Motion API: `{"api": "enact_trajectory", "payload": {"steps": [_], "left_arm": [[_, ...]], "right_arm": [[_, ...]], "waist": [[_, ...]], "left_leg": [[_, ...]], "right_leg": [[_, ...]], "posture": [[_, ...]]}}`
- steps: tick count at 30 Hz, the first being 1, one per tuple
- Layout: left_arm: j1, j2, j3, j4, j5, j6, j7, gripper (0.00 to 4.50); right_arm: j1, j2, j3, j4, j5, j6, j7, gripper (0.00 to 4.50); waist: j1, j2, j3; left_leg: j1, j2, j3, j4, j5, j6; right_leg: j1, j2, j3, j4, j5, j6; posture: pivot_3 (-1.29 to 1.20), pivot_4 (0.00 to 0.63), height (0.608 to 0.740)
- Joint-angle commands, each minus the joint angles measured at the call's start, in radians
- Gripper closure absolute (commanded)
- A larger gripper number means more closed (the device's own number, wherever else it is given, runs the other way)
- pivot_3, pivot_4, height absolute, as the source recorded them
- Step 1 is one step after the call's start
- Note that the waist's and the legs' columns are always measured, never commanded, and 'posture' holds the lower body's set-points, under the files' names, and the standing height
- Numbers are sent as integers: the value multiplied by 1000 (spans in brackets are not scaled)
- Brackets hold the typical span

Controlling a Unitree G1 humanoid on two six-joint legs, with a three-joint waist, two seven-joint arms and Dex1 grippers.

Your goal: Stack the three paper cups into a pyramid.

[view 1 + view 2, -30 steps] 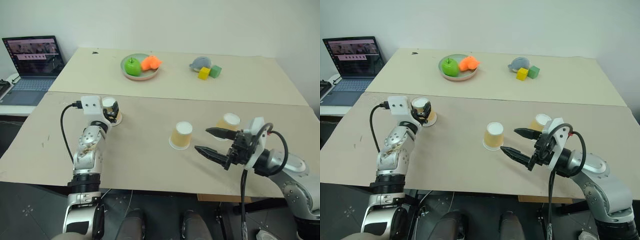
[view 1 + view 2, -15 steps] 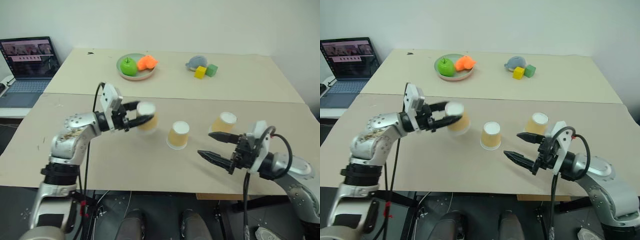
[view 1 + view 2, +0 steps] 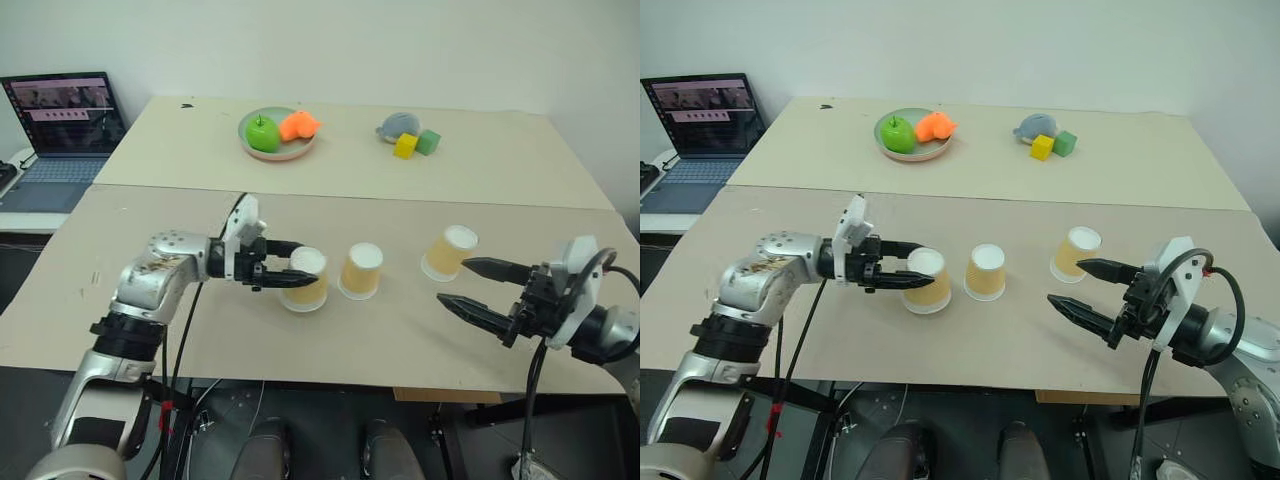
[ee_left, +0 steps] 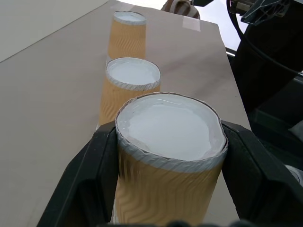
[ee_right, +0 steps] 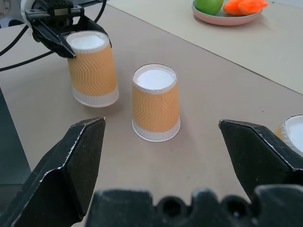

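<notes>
Tan surface (image 3: 150,340) now has the carried cup (image 3: 303,279) brought in from the left edge, clamped in the left gripper (image 3: 288,275) just beside the middle cup (image 3: 361,270), third cup (image 3: 449,251) well right near the wide-open, empty right gripper (image 3: 468,285), so the pyramid base looks nearly paired, top still to go.

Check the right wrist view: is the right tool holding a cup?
No. The right tool stands open and empty, with the middle cup standing apart beyond its fingers.

The pale beige cardboard-covered desk (image 3: 300,340) carries three tan ribbed paper cups (image 3: 362,271), a pink fruit plate (image 3: 278,150) and small toy blocks (image 3: 407,146).
</notes>
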Motion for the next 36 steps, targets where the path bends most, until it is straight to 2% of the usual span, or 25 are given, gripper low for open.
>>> {"api": "enact_trajectory", "payload": {"steps": [1, 6, 12, 36], "left_arm": [[-47, -37, 15, 48, 37, -98, 16, 1851], [-104, -77, 32, 166, 87, -205, 47, 1851], [-132, -71, 44, 230, 105, -244, 21, 1851], [-109, -150, 43, 292, 145, -271, 76, 1851]], "right_arm": [[1, 1, -31, -43, 25, 1, -16, 0], [3, 1, -35, -55, 30, 2, -32, 0], [1, 2, -39, -59, 36, 1, -46, 0], [5, -7, -44, -60, 47, -7, -67, 0]], "waist": [[0, 0, 0], [0, 0, 0], [-1, 0, 0], [0, 0, 0]], "left_leg": [[0, 0, 0, 0, 0, 0], [0, 0, 0, 0, 0, 0], [0, 0, 0, 0, 0, 0], [0, 0, 0, 0, 0, 0]], "right_leg": [[0, 0, 0, 0, 0, 0], [0, 0, 0, 0, 0, 0], [0, 0, 0, 0, 0, 0], [0, 0, 0, 0, 0, 0]], "posture": [[0, 150, 678], [0, 150, 678], [0, 150, 678], [0, 150, 678]]}}
